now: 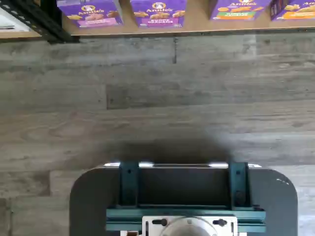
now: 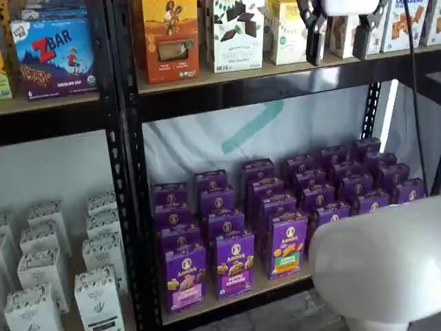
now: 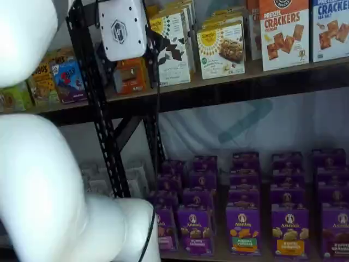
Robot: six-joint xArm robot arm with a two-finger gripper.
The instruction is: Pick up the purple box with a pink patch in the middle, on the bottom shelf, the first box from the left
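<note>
The purple box (image 2: 185, 278) with a pink patch stands upright at the front left of the bottom shelf (image 2: 238, 298), heading a row of purple cartons. It also shows in the wrist view (image 1: 91, 14) and, partly behind the white arm, in a shelf view (image 3: 166, 228). My gripper (image 2: 337, 54) hangs high in front of the upper shelf, far above and to the right of the box. A plain gap shows between its two black fingers (image 2: 314, 38), with nothing held. Its white body (image 3: 122, 27) is beside the black upright.
Next to the target stand a purple-panel carton (image 2: 234, 265) and a green-panel carton (image 2: 288, 247). A black perforated upright (image 2: 127, 179) borders the bay on the left, with white cartons (image 2: 41, 276) beyond it. My white arm link (image 2: 379, 269) covers the lower right.
</note>
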